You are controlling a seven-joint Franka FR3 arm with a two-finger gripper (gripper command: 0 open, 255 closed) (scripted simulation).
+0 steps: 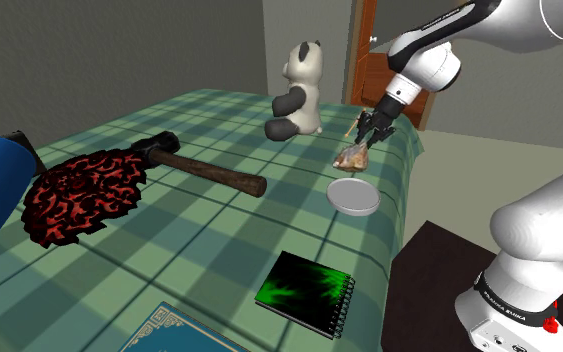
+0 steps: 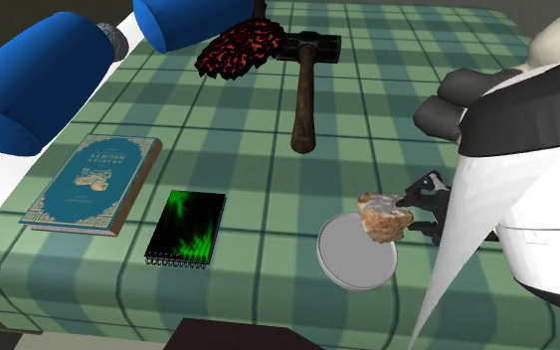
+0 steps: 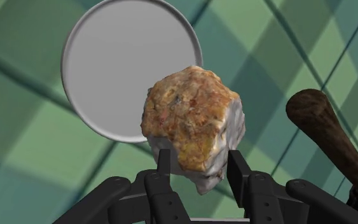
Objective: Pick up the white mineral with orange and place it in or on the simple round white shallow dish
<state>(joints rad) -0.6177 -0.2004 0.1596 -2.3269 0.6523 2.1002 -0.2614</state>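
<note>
The black hand point(image 3: 199, 164) clasps the mineral point(image 3: 193, 121) between its two fingers, the lump jutting out past the fingertips. The stone is rough and knobbly, mottled orange-tan over a pale white-grey flank. It hangs at the rim of the dish point(image 3: 114, 70), a smooth, round, shallow grey-white disc lying on the green plaid bed point(image 1: 219, 235). A hammer point(image 1: 209, 172) with a dark, worn handle lies nearby, its rounded butt end toward the dish.
</note>
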